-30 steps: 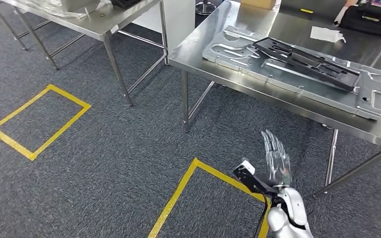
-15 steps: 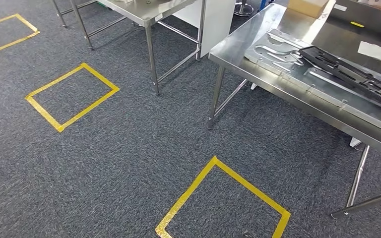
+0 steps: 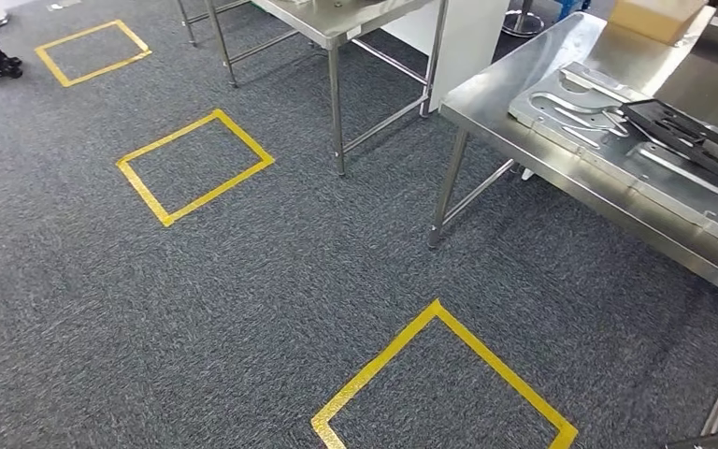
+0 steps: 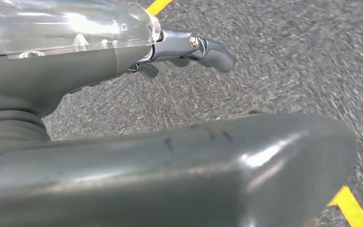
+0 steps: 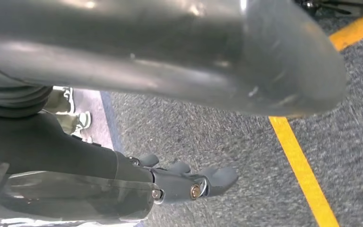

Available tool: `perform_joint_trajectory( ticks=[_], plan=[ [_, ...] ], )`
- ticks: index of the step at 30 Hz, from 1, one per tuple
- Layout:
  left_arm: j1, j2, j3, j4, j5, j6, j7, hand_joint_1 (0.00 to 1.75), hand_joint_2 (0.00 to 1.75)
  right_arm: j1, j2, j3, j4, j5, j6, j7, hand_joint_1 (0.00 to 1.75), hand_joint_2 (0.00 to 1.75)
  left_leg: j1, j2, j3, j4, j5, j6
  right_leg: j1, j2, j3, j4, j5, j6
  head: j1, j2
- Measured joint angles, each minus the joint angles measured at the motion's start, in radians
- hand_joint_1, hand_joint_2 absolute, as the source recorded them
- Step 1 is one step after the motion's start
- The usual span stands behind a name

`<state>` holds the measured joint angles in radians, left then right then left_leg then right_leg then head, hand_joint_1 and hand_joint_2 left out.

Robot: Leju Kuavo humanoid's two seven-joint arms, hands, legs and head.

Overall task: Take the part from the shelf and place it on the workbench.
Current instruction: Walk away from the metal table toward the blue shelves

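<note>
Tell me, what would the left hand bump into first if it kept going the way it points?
Probably just the carpet. The left hand hangs over it holding nothing, with nothing else ahead, though how far off the floor lies is unclear.

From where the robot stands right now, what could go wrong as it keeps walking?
1. The workbench corner and its leg stand close on the right; a swinging arm or the body might clip them.
2. The black part lies loose on the metal plate; a bump to the bench could shift it.
3. Both hands, left hand and right hand, hang over the carpet with nothing in them, so a part is yet to be fetched.
</note>
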<state>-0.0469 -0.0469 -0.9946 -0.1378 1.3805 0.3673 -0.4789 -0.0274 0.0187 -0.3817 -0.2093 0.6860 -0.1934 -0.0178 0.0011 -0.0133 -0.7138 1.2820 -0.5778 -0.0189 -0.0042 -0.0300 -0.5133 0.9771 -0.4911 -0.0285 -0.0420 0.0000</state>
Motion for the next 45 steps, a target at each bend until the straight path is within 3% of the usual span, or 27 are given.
perform_joint_trajectory(
  ticks=[1,2,4,5,7,9,11,13,15,16,17,18,20,22,24,25,27,29,31,32,33,36,38,40,42,44,45],
  plan=[
    [0.001,0.001,-0.002,0.000,0.000,0.002,-0.002,0.00,0.00,0.000,0.002,-0.002,0.002,0.002,0.004,-0.001,0.00,0.00,0.004,0.005,0.004,0.011,-0.001,-0.005,0.000,-0.014,-0.002,0.001,0.000,0.001,0.000,0.000],
    [0.001,0.003,-0.004,0.000,0.001,0.007,-0.003,0.00,0.00,-0.001,0.004,-0.003,0.004,0.007,0.010,-0.002,0.00,0.00,0.008,0.010,0.030,-0.020,0.016,-0.009,-0.001,-0.026,-0.002,0.003,-0.001,0.003,0.000,0.000],
    [0.000,0.005,-0.006,0.000,0.003,0.021,-0.007,0.00,0.00,-0.003,0.009,-0.004,0.006,0.020,0.026,-0.004,0.00,0.00,0.012,0.042,0.118,-0.162,0.066,-0.011,-0.002,-0.048,-0.002,0.010,-0.004,0.009,0.000,0.000],
    [-0.002,0.006,-0.006,0.000,0.004,0.029,-0.009,0.00,0.00,-0.004,0.011,-0.004,0.007,0.026,0.033,-0.004,0.00,0.00,0.011,0.057,0.154,-0.224,0.083,-0.005,0.000,-0.057,-0.002,0.015,-0.008,0.015,0.000,0.000],
    [-0.003,0.007,-0.006,0.000,0.009,0.040,-0.010,0.00,0.00,-0.007,0.014,-0.004,0.008,0.033,0.042,-0.004,0.00,0.00,0.006,0.069,0.179,-0.276,0.090,0.009,0.003,-0.072,-0.001,0.021,-0.012,0.028,0.000,0.000],
    [0.000,0.008,-0.007,0.002,0.014,0.054,-0.003,0.00,0.00,-0.012,0.016,-0.004,0.009,0.034,0.047,-0.004,0.00,0.00,0.005,0.050,0.177,-0.279,0.095,0.024,0.002,-0.081,0.001,0.022,-0.014,0.041,0.000,0.000],
    [0.002,0.011,-0.008,0.004,0.017,0.071,0.007,0.00,0.00,-0.016,0.018,-0.005,0.009,0.033,0.048,-0.004,0.00,0.00,0.008,0.035,0.178,-0.286,0.104,0.037,-0.004,-0.043,-0.008,0.050,-0.040,0.054,0.000,0.000],
    [0.001,0.016,-0.010,0.006,0.019,0.086,0.016,0.00,0.00,-0.014,0.019,-0.008,0.010,0.031,0.049,-0.004,0.00,0.00,0.008,0.018,0.173,-0.288,0.110,0.046,-0.008,0.009,-0.055,0.156,-0.106,0.060,0.000,0.000],
    [0.001,0.025,-0.014,0.007,0.018,0.093,0.025,0.00,0.00,-0.011,0.020,-0.012,0.012,0.031,0.048,-0.006,0.00,0.00,0.007,-0.004,0.167,-0.287,0.113,0.049,-0.009,0.024,-0.116,0.284,-0.157,0.061,0.000,0.000],
    [0.002,0.030,-0.017,0.007,0.018,0.093,0.028,0.00,0.00,-0.009,0.020,-0.014,0.012,0.032,0.048,-0.009,0.00,0.00,0.006,-0.016,0.166,-0.286,0.114,0.049,-0.009,0.025,-0.130,0.310,-0.156,0.060,0.000,0.000],
    [0.003,0.034,-0.020,0.008,0.019,0.093,0.028,0.00,0.00,-0.008,0.019,-0.014,0.013,0.033,0.047,-0.013,0.00,0.00,0.006,-0.029,0.166,-0.285,0.114,0.048,-0.009,0.027,-0.124,0.292,-0.132,0.058,0.000,0.000],
    [0.003,0.038,-0.021,0.009,0.021,0.093,0.024,0.00,0.00,-0.008,0.019,-0.014,0.013,0.034,0.046,-0.017,0.00,0.00,0.006,-0.042,0.167,-0.284,0.115,0.047,-0.009,0.034,-0.101,0.238,-0.093,0.055,0.000,0.000],
    [0.002,0.043,-0.023,0.010,0.024,0.093,0.014,0.00,0.00,-0.007,0.016,-0.016,0.013,0.037,0.045,-0.022,0.00,0.00,0.006,-0.066,0.167,-0.281,0.115,0.042,-0.010,0.074,-0.041,0.098,-0.026,0.046,0.000,0.000],
    [0.001,0.047,-0.024,0.010,0.025,0.091,0.005,0.00,0.00,-0.008,0.012,-0.020,0.014,0.041,0.045,-0.023,0.00,0.00,0.007,-0.086,0.159,-0.279,0.118,0.030,-0.009,0.101,-0.015,0.034,-0.010,0.040,0.000,0.000],
    [0.003,0.051,-0.025,0.010,0.025,0.089,0.002,0.00,0.00,-0.012,0.011,-0.024,0.014,0.045,0.045,-0.024,0.00,0.00,0.009,-0.105,0.153,-0.282,0.123,0.015,-0.008,0.085,-0.015,0.027,-0.007,0.032,0.000,0.000],
    [0.005,0.053,-0.025,0.011,0.024,0.089,0.001,0.00,0.00,-0.014,0.010,-0.026,0.014,0.046,0.045,-0.023,0.00,0.00,0.009,-0.101,0.149,-0.278,0.121,0.010,-0.009,0.073,-0.012,0.020,-0.003,0.025,0.000,0.000],
    [0.005,0.056,-0.029,0.012,0.018,0.087,0.000,0.00,0.00,-0.014,0.010,-0.028,0.014,0.048,0.044,-0.022,0.00,0.00,0.006,-0.060,0.121,-0.222,0.084,0.003,-0.012,0.047,-0.008,0.007,0.004,0.012,0.000,0.000],
    [0.001,0.057,-0.037,0.012,0.005,0.080,0.000,0.00,0.00,-0.010,0.010,-0.029,0.015,0.049,0.044,-0.020,0.00,0.00,0.007,-0.013,0.063,-0.096,0.016,-0.001,-0.007,0.020,-0.009,0.005,0.004,0.006,0.000,0.000],
    [0.001,0.059,-0.050,0.012,-0.011,0.069,0.002,0.00,0.00,-0.007,0.010,-0.029,0.015,0.049,0.046,-0.019,0.00,0.00,0.010,0.002,0.024,-0.001,-0.018,-0.007,-0.003,-0.006,-0.011,0.007,0.003,0.004,0.000,0.000],
    [0.002,0.061,-0.057,0.012,-0.021,0.062,0.004,0.00,0.00,-0.007,0.010,-0.029,0.015,0.050,0.047,-0.020,0.00,0.00,0.011,0.006,0.029,-0.003,-0.009,-0.008,-0.002,-0.019,-0.011,0.008,0.002,0.005,0.000,0.000],
    [0.003,0.063,-0.064,0.012,-0.029,0.056,0.006,0.00,0.00,-0.007,0.010,-0.030,0.015,0.051,0.048,-0.022,0.00,0.00,0.012,0.011,0.056,-0.047,0.016,-0.009,-0.002,-0.031,-0.011,0.010,0.001,0.006,0.000,0.000],
    [0.000,0.071,-0.090,0.012,-0.065,0.040,0.003,0.00,0.00,-0.008,0.012,-0.030,0.016,0.054,0.054,-0.031,0.00,0.00,0.008,0.053,0.165,-0.243,0.090,-0.001,0.001,-0.061,-0.009,0.020,-0.006,0.018,0.000,0.000],
    [-0.004,0.077,-0.119,0.012,-0.113,0.023,-0.014,0.00,0.00,-0.010,0.012,-0.030,0.016,0.060,0.066,-0.034,0.00,0.00,0.003,0.059,0.180,-0.281,0.095,0.010,0.004,-0.075,-0.009,0.023,-0.009,0.028,0.000,0.000],
    [-0.006,0.086,-0.159,0.012,-0.164,0.006,-0.033,0.00,0.00,-0.014,0.014,-0.030,0.016,0.068,0.076,-0.036,0.00,0.00,0.003,0.042,0.176,-0.283,0.101,0.023,0.002,-0.083,-0.007,0.025,-0.010,0.039,0.000,0.000],
    [-0.010,0.093,-0.197,0.012,-0.190,-0.004,-0.044,0.00,0.00,-0.015,0.016,-0.030,0.016,0.070,0.080,-0.037,0.00,0.00,0.006,0.025,0.176,-0.290,0.109,0.035,-0.003,-0.048,-0.020,0.060,-0.039,0.049,0.000,0.000],
    [-0.016,0.097,-0.222,0.012,-0.199,-0.007,-0.047,0.00,0.00,-0.011,0.018,-0.030,0.017,0.070,0.081,-0.039,0.00,0.00,0.006,0.008,0.172,-0.292,0.115,0.042,-0.008,0.004,-0.070,0.171,-0.106,0.055,0.000,0.000],
    [-0.019,0.098,-0.232,0.012,-0.203,-0.009,-0.048,0.00,0.00,-0.009,0.019,-0.031,0.017,0.067,0.082,-0.041,0.00,0.00,0.004,-0.002,0.170,-0.292,0.116,0.044,-0.009,0.016,-0.102,0.238,-0.137,0.055,0.000,0.000]
  ],
)
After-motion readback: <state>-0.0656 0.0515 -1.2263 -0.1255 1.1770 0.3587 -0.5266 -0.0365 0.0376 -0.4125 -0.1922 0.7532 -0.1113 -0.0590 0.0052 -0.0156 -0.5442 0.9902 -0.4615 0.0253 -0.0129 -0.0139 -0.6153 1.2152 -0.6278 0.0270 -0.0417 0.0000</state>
